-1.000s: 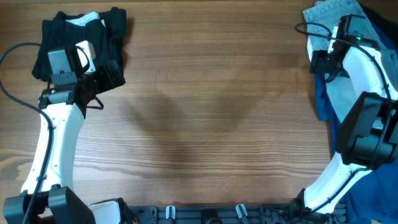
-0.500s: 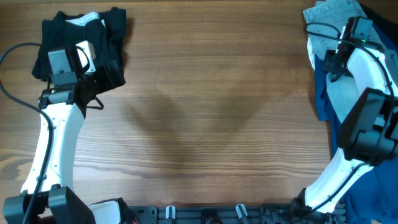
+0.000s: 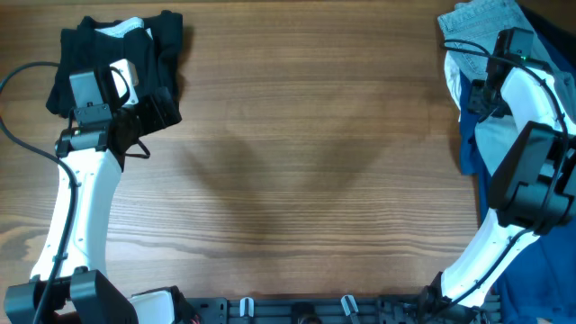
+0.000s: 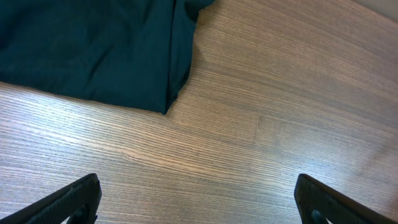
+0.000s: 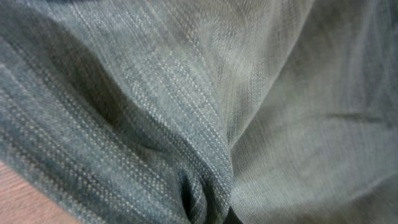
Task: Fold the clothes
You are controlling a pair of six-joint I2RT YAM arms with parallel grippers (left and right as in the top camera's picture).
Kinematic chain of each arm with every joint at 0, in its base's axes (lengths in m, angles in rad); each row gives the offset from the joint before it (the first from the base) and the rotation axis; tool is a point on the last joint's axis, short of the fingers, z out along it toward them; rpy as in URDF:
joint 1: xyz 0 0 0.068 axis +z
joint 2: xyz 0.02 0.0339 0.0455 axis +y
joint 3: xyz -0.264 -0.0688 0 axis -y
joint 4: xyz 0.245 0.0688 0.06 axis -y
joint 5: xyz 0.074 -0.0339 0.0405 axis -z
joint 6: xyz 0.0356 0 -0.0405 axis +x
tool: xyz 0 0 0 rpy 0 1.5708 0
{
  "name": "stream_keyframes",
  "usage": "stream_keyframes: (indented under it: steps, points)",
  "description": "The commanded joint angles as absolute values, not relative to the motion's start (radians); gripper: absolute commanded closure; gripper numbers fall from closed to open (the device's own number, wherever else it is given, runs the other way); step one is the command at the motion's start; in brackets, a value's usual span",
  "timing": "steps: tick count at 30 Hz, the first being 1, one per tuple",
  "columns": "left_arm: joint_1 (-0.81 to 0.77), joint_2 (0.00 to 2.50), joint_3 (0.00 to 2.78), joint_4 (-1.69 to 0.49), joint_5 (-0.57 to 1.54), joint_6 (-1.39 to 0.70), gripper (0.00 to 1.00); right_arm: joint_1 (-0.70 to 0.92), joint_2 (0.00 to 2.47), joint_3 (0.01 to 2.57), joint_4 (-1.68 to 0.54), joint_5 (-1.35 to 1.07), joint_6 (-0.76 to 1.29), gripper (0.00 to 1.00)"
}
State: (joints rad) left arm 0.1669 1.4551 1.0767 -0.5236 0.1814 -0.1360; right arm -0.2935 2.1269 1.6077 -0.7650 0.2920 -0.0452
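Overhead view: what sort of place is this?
Probably a robot lab bench for laundry folding: a wood-grain table, a left arm and right arm based at its near edge, and denim shorts, a black garment and a navy garment at its sides.

Creased denim shorts (image 5: pixel 205 106), seemingly close-up

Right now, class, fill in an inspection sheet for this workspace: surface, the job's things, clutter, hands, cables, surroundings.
Surface: wood-grain table, soft shadows mid-table.
Job's things: pale denim shorts bunched at the far right corner, not folded.
Clutter: black garment far left; navy garment along the right edge.
Hands: left hand open, by the black garment's edge; right hand at the shorts, shut.
Cables: black cable looping beside the left arm; thin cable across the shorts.
Surroundings: dark rail along the near edge.
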Motion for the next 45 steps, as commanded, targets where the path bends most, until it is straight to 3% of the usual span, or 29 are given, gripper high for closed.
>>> stream_keyframes:
  steps: [1,5,6,8,10,11,13,14,15,16,17,20,22,27,29,31,32,33,34,45]
  points:
    - [0.171,1.459,1.100,-0.524,0.190,-0.142,0.00,-0.299,2.015,1.653,-0.805,0.234,-0.027,0.96]
    - [0.171,1.459,1.100,-0.524,0.190,-0.142,0.00,-0.299,1.950,1.652,-0.818,0.183,-0.052,0.93]
    - [0.171,1.459,1.100,-0.524,0.190,-0.142,0.00,-0.299,1.946,1.652,-0.821,0.173,-0.057,0.88]
    - [0.171,1.459,1.100,-0.525,0.191,-0.142,0.00,-0.299,1.947,1.648,-0.824,0.173,-0.057,0.61]
    - [0.171,1.459,1.100,-0.528,0.191,-0.142,0.00,-0.299,1.947,1.647,-0.824,0.173,-0.057,0.62]
    - [0.171,1.459,1.100,-0.530,0.191,-0.142,0.00,-0.299,1.947,1.647,-0.824,0.173,-0.057,0.75]
    - [0.171,1.459,1.100,-0.535,0.191,-0.142,0.00,-0.299,1.947,1.647,-0.823,0.173,-0.057,0.80]
    - [0.171,1.459,1.100,-0.538,0.191,-0.142,0.00,-0.299,1.947,1.647,-0.823,0.170,-0.058,0.96]
    - [0.171,1.459,1.100,-0.540,0.191,-0.142,0.00,-0.299,1.947,1.647,-0.823,0.158,-0.065,0.96]
    - [0.171,1.459,1.100,-0.540,0.191,-0.142,0.00,-0.299,1.948,1.647,-0.819,0.154,-0.068,0.88]
    - [0.171,1.459,1.100,-0.540,0.191,-0.142,0.00,-0.299,1.949,1.647,-0.816,0.154,-0.068,0.73]
    - [0.171,1.459,1.100,-0.541,0.191,-0.142,0.00,-0.299,1.969,1.641,-0.808,0.154,-0.071,0.61]
    - [0.171,1.459,1.100,-0.542,0.191,-0.142,0.00,-0.299,1.993,1.629,-0.796,0.147,-0.072,0.56]
    - [0.171,1.459,1.100,-0.543,0.191,-0.142,0.00,-0.299,2.048,1.628,-0.766,0.148,-0.072,0.56]
    - [0.171,1.459,1.100,-0.543,0.191,-0.142,0.00,-0.299,2.057,1.628,-0.753,0.148,-0.076,0.48]
    - [0.171,1.459,1.100,-0.543,0.191,-0.142,0.00,-0.299,2.068,1.628,-0.734,0.148,-0.080,0.48]
    - [0.171,1.459,1.100,-0.543,0.191,-0.142,0.00,-0.299,2.071,1.628,-0.725,0.149,-0.084,0.50]
    - [0.171,1.459,1.100,-0.543,0.191,-0.142,0.00,-0.299,2.072,1.628,-0.721,0.148,-0.087,0.78]
    - [0.171,1.459,1.100,-0.543,0.190,-0.142,0.00,-0.299,2.072,1.628,-0.719,0.148,-0.086,0.96]
    - [0.171,1.459,1.100,-0.469,0.190,-0.142,0.03,-0.252,1.891,1.777,-0.859,-0.059,-0.090,0.96]
